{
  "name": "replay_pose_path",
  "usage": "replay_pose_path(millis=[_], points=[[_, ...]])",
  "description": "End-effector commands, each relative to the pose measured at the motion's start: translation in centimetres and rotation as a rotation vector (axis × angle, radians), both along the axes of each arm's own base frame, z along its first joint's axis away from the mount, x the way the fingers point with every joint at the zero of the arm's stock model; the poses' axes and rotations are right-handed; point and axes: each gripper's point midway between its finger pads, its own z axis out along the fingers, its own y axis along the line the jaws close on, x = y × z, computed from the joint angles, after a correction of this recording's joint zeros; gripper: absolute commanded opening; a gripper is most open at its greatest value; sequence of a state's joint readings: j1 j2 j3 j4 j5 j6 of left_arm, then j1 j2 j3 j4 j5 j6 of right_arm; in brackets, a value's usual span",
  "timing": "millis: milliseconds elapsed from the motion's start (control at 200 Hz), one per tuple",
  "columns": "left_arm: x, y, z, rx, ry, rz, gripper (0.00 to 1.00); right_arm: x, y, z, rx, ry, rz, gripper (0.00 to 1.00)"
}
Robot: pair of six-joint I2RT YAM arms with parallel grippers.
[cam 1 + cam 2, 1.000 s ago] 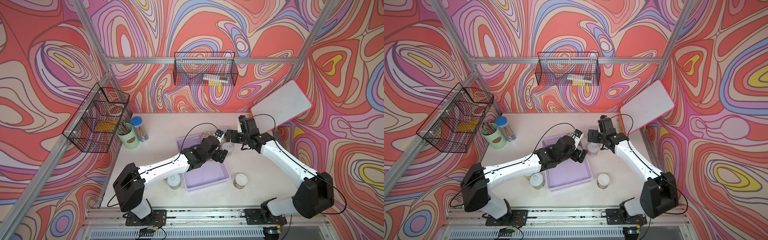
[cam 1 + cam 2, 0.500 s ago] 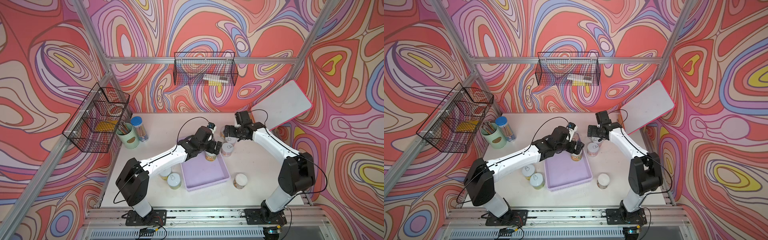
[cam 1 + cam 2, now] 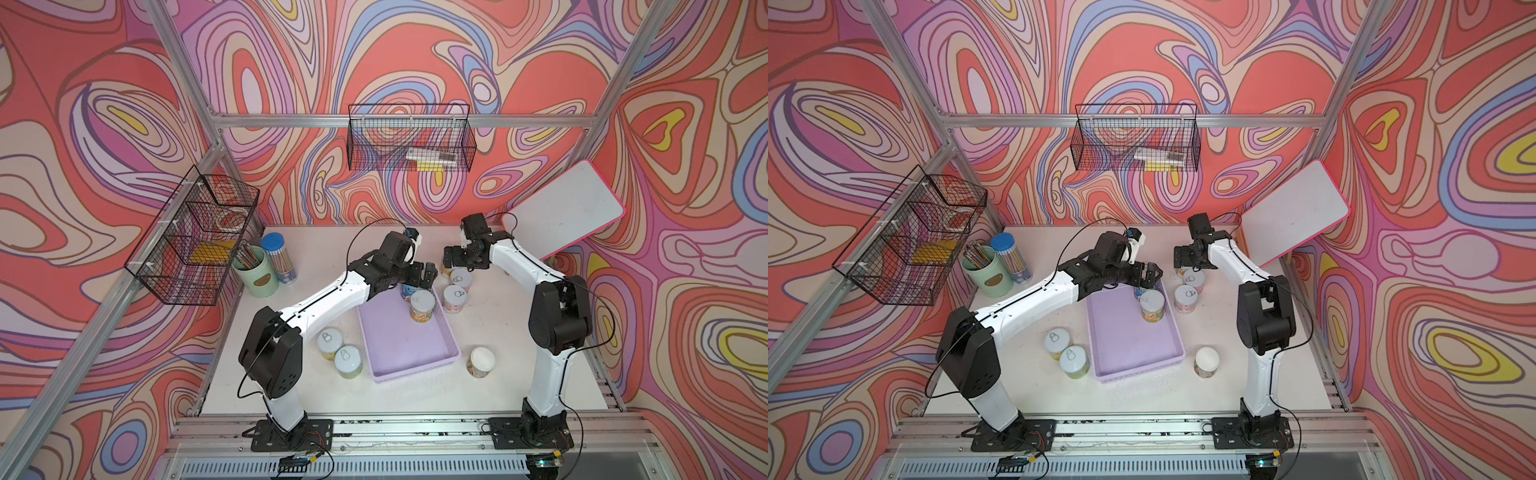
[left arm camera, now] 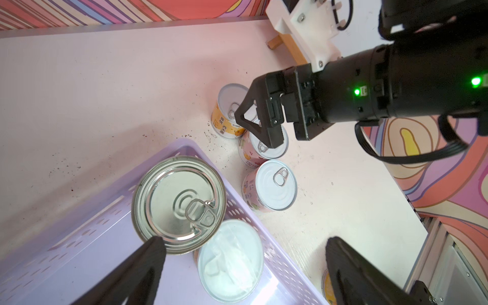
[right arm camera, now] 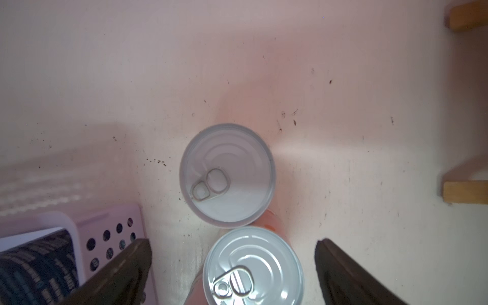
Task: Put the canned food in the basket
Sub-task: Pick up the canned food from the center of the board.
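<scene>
Black left end effector (image 3: 424, 276) above basket (image 3: 409, 347)

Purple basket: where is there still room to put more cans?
The basket floor is bare from its near wall up to the two cans in the far right corner. That corner is crowded, with three more cans just outside it.

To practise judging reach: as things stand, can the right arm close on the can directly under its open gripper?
Probably yes. The right gripper hangs open over the can, jaws wide enough to straddle it. The neighbouring can sits off the closing line. The basket corner beside one jaw may crowd it.
</scene>
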State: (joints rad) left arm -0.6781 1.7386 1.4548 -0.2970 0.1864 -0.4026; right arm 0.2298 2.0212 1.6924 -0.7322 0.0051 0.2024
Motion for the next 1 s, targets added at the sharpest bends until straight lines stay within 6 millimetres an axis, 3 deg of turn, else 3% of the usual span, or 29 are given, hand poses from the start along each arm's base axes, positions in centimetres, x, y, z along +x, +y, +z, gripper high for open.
replay_pose_path(millis=[0, 315, 696, 996], points=[[-0.5, -0.3, -0.4, -0.005, 0.048, -0.02, 0.99, 1.0, 0.3, -0.2, -0.003, 0.011, 0.034, 0.98], [-0.8, 0.3, -1.3, 0.003, 0.064, -0.007, 0.99, 3.2, 0.4, -2.2, -0.051, 0.071, 0.047, 0.98], [-1.0, 0.6, -2.9, 0.002, 0.099, 0.003, 0.99, 2.7, 0.1, -4.1, -0.111, 0.141, 0.077, 0.93], [-0.9, 0.7, -3.0, 0.002, 0.102, 0.007, 0.99, 3.1, 0.3, -4.9, -0.151, 0.155, 0.096, 0.86]])
